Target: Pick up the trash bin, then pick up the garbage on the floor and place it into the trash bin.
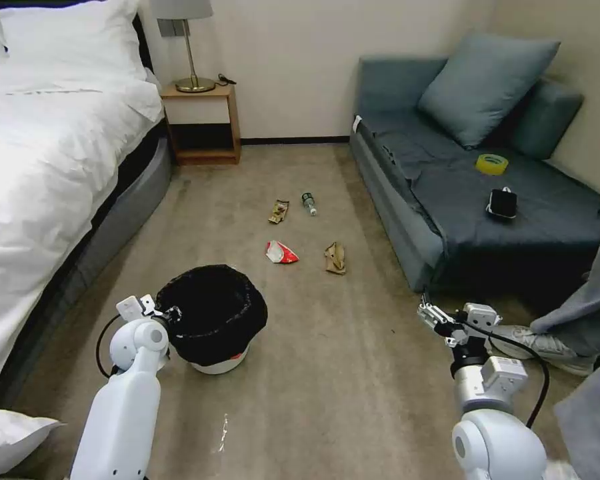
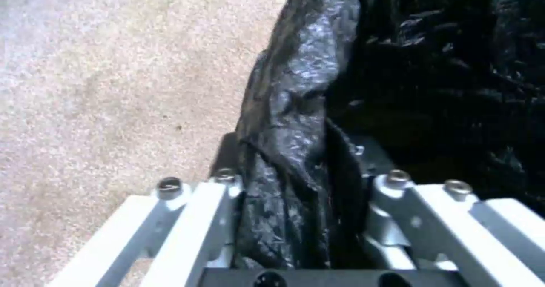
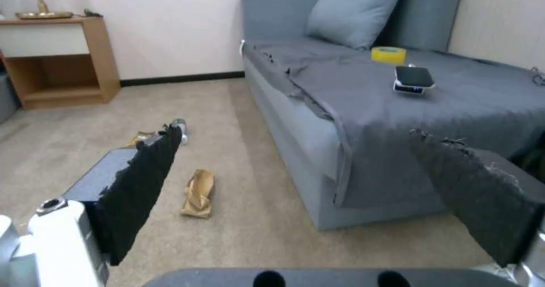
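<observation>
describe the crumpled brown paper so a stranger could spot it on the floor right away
Start at the grey sofa and look at the carpet just off its front edge. The crumpled brown paper is the piece of litter nearest the sofa, beside the red-and-white packet. It alone is plain tan, with no print or shine.

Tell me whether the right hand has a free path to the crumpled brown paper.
Probably yes. The right hand hangs open above bare carpet, and nothing lies between it and the crumpled brown paper; the sofa only borders that path.
</observation>
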{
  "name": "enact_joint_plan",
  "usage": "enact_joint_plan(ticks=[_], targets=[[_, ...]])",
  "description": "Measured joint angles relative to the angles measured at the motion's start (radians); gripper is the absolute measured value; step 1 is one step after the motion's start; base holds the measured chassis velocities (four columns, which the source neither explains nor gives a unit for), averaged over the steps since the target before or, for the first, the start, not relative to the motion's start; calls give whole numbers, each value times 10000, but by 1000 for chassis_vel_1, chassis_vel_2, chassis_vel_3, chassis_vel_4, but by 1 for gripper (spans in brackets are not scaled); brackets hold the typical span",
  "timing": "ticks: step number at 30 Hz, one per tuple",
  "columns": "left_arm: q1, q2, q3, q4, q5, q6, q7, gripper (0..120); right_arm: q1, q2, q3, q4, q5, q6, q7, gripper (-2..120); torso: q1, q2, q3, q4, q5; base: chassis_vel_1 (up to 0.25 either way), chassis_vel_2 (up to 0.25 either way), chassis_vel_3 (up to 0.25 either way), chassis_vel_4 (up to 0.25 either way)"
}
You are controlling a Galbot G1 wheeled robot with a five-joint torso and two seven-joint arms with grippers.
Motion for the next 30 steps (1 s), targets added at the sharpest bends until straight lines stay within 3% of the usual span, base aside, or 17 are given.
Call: enact_joint_plan(ticks=[3,5,17,21,23,26,27,30], targets=[[17,-14,-31,-6,-58,0,-38,16,-1,-45,9,-8,88,43,34,100,0,0,0,1,-1,0,0,0,0],[58,-49,-83,-90,-136,4,-96,4,-1,-94,21,-44,260,283,18,100,0,0,1,-1,-5,0,0,0,0],[434,-4,-261,-844,-155,149,-126,4,118,-168,138,-158,698,1288,-79,100,2,-6,8,-15,-26,0,0,0,0],[913,137,-529,-1950,503,147,37,4,129,-208,136,-145,847,1762,-2,100,1,-6,5,-5,-13,0,0,0,0],[999,164,-554,-2142,563,143,65,4,125,-219,136,-130,877,1787,17,100,2,-6,5,-4,-11,0,0,0,0],[1528,300,-739,-3163,1120,124,254,4,82,-333,156,-4,1062,1902,46,100,1,-6,4,-6,-9,0,0,0,0],[1528,300,-739,-3163,1120,124,254,4,82,-333,156,-4,1062,1902,46,100,1,-6,4,-6,-9,0,0,0,0],[2170,408,-1001,-4000,1837,100,474,4,56,-466,185,123,1271,1970,34,100,1,-5,3,-5,-6,0,0,0,0]])
